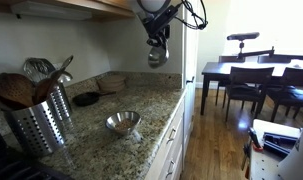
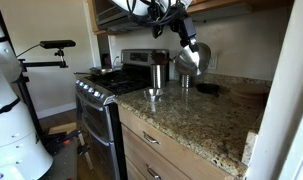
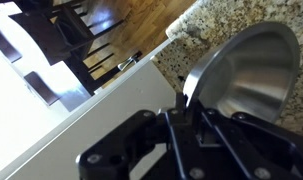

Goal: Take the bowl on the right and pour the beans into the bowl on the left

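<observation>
While the pincer (image 3: 188,101) is clamped on the rim of the steel bowl (image 3: 246,75), held high over the granite counter (image 1: 96,142) where a second steel bowl (image 1: 123,122) stands, the thin metal looks light, stiff and slick, so that rim pinch could slip.

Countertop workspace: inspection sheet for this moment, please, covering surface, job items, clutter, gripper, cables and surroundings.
Surface: granite counter, no spill seen.
Job's things: raised steel bowl held tilted in the air; second steel bowl upright on the counter; beans visible in it.
Clutter: utensil holder with spoons and whisk; dark dish near the wall.
Grippers: gripper, jaws shut on the raised bowl's rim.
Cables: cable loops beside the arm.
Surroundings: stove; dining table with chairs.
</observation>
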Robot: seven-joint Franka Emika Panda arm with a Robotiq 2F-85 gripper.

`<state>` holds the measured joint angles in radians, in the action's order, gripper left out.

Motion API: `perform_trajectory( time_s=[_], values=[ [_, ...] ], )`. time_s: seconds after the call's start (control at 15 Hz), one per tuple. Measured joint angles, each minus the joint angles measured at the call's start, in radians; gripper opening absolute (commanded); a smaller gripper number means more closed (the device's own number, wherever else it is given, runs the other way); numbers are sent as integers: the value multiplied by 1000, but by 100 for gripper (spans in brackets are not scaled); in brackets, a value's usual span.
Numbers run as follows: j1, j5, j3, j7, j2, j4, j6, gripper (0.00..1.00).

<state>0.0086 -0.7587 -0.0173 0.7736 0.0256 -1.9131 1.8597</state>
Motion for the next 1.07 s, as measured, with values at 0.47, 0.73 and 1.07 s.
perform_trajectory(
  time_s=[0.47, 0.73, 1.07],
  values=[
    [-28, 238, -24, -298, -22, -12, 84, 8],
    [-34, 327, -30, -393, -22, -23, 84, 8],
    [-45, 419, -46, -492, -22, -40, 88, 8]
  ],
)
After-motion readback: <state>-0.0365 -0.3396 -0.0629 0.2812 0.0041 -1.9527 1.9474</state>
